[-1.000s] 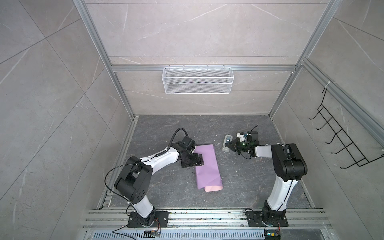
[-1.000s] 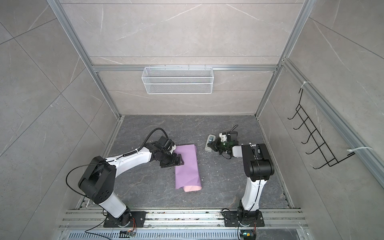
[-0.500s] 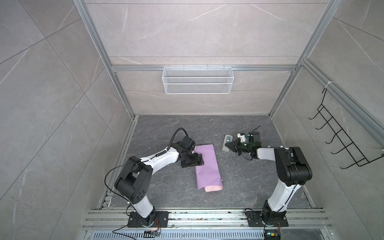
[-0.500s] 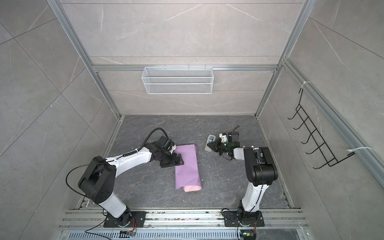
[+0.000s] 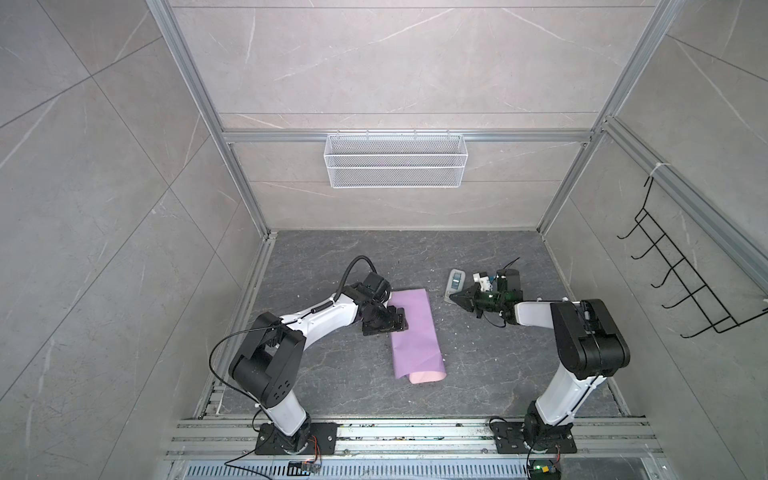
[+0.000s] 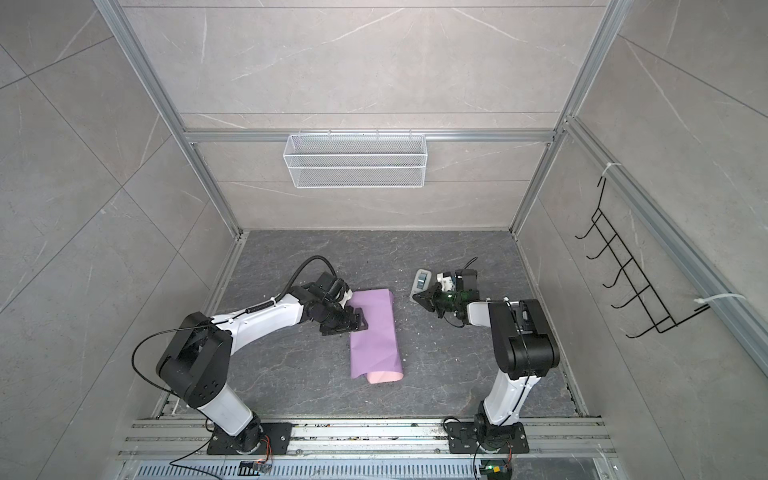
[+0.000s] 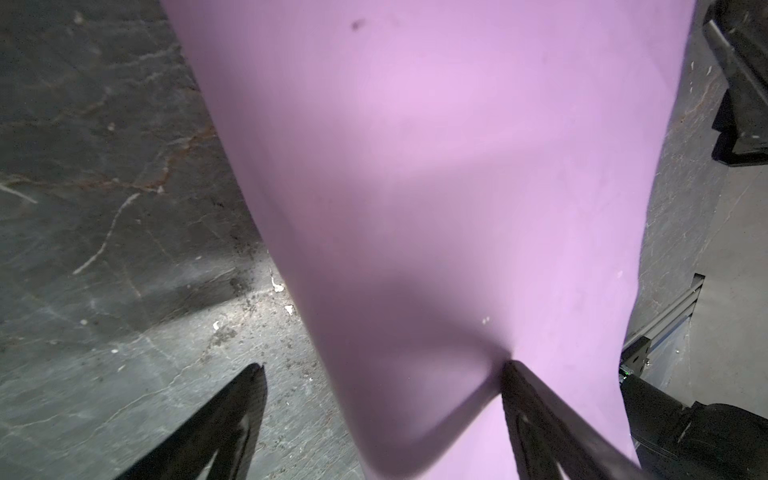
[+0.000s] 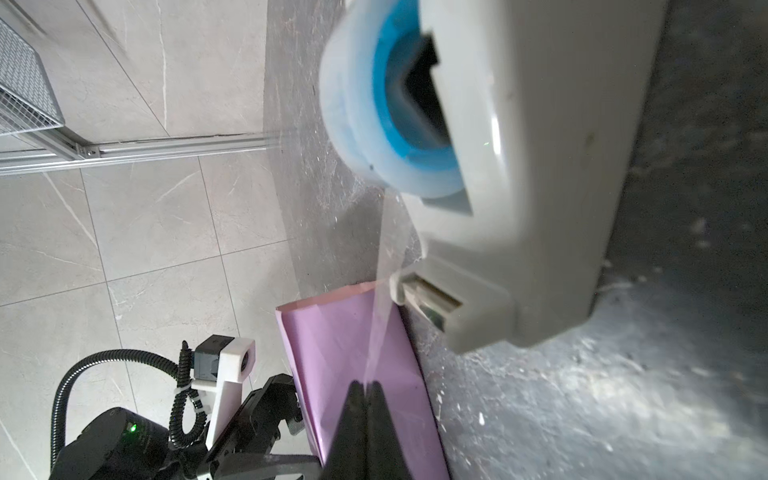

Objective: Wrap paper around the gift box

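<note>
Right arm: Compared with one second earlier, the elbow is set farther back toward the near rail. The right gripper [image 5: 454, 296] is kept just beside the tape dispenser [image 5: 456, 284], with its tips aimed toward the paper [image 5: 415, 332].
Right gripper: The jaws are pressed together. In the right wrist view, a clear tape strip [image 8: 384, 299] is pinched at the tips and stretched back to the dispenser's blue roll [image 8: 374, 124].
Left arm: No displacement is noted over the same second.
Left gripper [image 5: 401, 320]: The jaws are spread wide. One finger [image 7: 523, 399] is pressed onto the lilac face of the paper, and the other is held over the bare tabletop [image 5: 498, 374] beside the paper's edge.
Paper: It is laid mid-table as a long folded band, lilac face outward, with the pink face exposed at the near end. Its position is unchanged.
Gift box: It is not visible in any view and is judged to be enclosed within the folded paper.
Meaning for the task: The elbow shift is read as a pull on the tape. The fold is pinned by the left finger while a length is drawn out, so sealing of the seam is judged to be the step in hand.
Remaining work: The strip is not yet cut or applied, and the near end is judged to be unfolded.
</note>
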Action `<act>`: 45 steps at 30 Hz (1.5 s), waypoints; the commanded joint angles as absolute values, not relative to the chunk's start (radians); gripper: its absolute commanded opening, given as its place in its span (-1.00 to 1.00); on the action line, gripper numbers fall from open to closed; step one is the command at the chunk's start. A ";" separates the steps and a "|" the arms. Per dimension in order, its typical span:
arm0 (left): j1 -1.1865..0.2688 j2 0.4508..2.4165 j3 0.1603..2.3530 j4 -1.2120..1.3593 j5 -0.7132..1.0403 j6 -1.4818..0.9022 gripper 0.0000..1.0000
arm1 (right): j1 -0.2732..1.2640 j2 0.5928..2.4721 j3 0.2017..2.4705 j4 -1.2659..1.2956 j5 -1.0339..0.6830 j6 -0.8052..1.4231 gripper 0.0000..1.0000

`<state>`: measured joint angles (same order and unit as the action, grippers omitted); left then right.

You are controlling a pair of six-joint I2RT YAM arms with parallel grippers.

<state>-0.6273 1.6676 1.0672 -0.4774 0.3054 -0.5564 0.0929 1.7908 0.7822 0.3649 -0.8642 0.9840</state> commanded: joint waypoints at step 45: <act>-0.621 1.709 1.030 -0.552 0.216 -0.529 0.79 | 0.078 1.876 0.828 0.017 -0.691 0.775 -1.00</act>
<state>-0.6273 1.6676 1.0672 -0.4770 0.3054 -0.5560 0.0807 1.8626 0.8295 0.1116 -0.7147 0.8104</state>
